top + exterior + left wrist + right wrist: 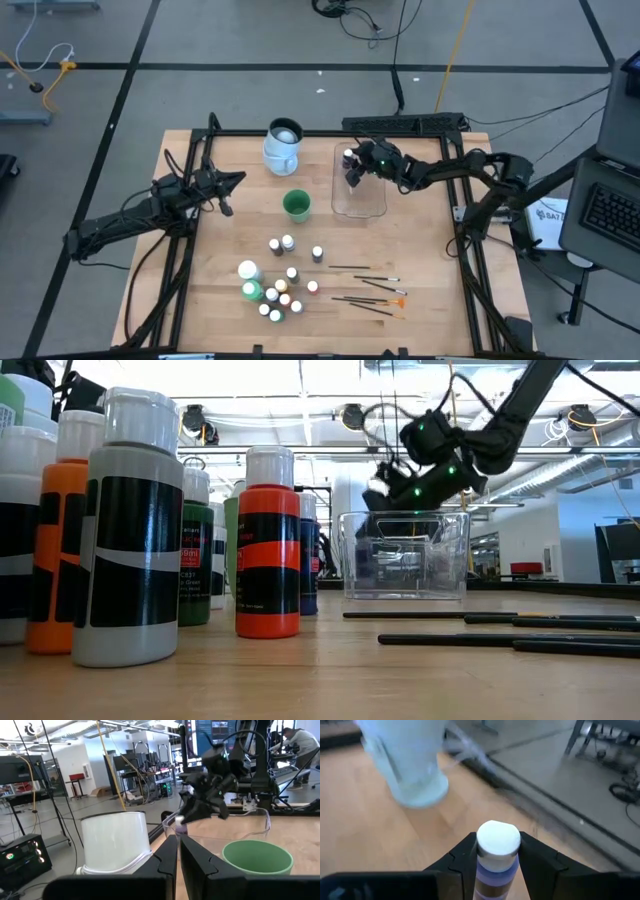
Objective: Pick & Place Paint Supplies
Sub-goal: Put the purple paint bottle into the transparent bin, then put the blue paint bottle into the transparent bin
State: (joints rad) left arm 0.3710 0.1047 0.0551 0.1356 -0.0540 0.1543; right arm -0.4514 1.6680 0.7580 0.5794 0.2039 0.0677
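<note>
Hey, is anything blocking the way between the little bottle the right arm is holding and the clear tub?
Nothing visible does. The right gripper holds the white-capped bottle over the open top of the clear tub; no lid shows, and the tub looks empty.

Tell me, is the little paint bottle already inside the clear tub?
Not yet. The right hand holds the bottle upright above the clear tub; the tub looks empty.
</note>
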